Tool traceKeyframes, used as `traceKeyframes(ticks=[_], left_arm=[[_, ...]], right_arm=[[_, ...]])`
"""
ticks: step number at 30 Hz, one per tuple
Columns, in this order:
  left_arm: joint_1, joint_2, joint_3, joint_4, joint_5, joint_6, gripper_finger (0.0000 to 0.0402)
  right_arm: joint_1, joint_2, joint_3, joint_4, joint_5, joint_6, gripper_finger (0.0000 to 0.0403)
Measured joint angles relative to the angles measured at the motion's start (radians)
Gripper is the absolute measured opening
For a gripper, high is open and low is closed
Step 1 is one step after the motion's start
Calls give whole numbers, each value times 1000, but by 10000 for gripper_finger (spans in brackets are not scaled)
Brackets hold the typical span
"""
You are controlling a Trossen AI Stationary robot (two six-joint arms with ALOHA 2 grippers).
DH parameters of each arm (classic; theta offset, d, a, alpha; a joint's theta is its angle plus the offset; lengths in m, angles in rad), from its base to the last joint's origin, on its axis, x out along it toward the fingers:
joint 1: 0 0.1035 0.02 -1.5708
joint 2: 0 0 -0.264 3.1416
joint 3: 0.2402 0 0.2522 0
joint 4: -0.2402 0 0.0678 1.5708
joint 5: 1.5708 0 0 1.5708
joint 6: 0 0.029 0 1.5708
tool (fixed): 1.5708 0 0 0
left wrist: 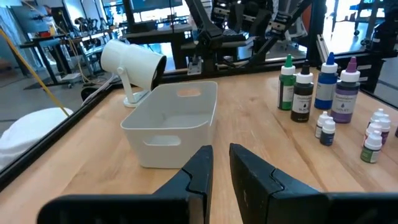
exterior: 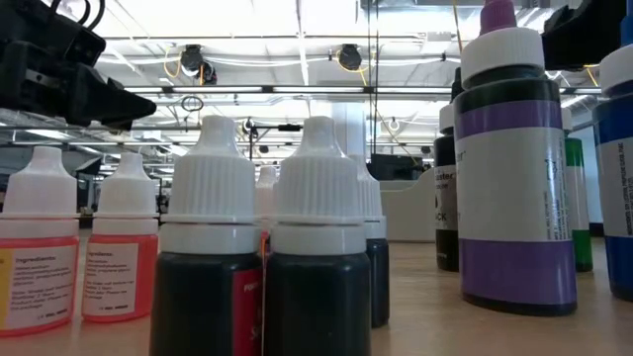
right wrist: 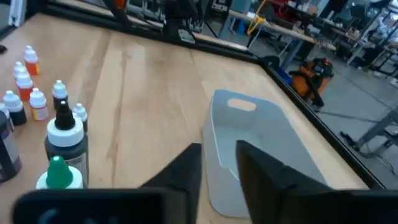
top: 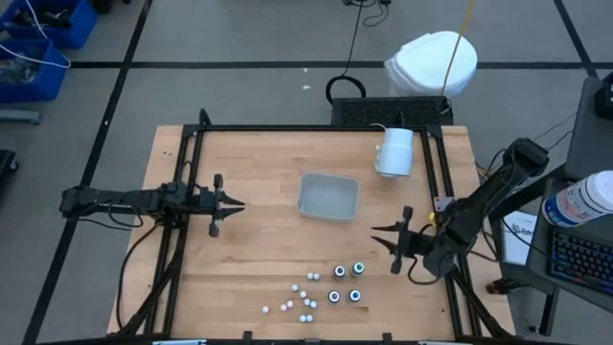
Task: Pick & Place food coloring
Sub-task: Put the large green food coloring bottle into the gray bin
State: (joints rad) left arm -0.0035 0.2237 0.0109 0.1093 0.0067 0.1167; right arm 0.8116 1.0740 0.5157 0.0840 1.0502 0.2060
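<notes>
the food coloring (top: 333, 296) sits at lower centre of the high view: four large bottles (top: 347, 283) in a square, about ten small white-capped ones (top: 302, 297) scattered left of them. one grey tray (top: 328, 195) lies centre. left gripper (top: 237, 204) and right gripper (top: 376, 235) each hover empty, fingers slightly apart.

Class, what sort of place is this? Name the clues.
Probably a robotics lab: a framed wooden table with two mounted arms, workbenches and equipment behind, ceiling strip lights, cables on the floor.
</notes>
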Motion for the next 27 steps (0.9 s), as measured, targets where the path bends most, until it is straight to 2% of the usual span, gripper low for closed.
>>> traceKeyframes(ticks=[3,7,11,17,27], left_arm=[[0,0,0,0,-4,13,63],[0,0,0,0,-7,11,63],[0,0,0,-5,-7,2,63],[0,0,0,-8,-8,-15,63],[0,0,1,-8,-8,-17,63]], right_arm=[[0,0,-34,139,-21,-80,155],[0,0,-89,265,-179,-143,207],[0,0,-163,411,-293,-147,239],[-1,38,-251,656,-380,-146,251],[-20,197,-196,704,-375,-140,248]])
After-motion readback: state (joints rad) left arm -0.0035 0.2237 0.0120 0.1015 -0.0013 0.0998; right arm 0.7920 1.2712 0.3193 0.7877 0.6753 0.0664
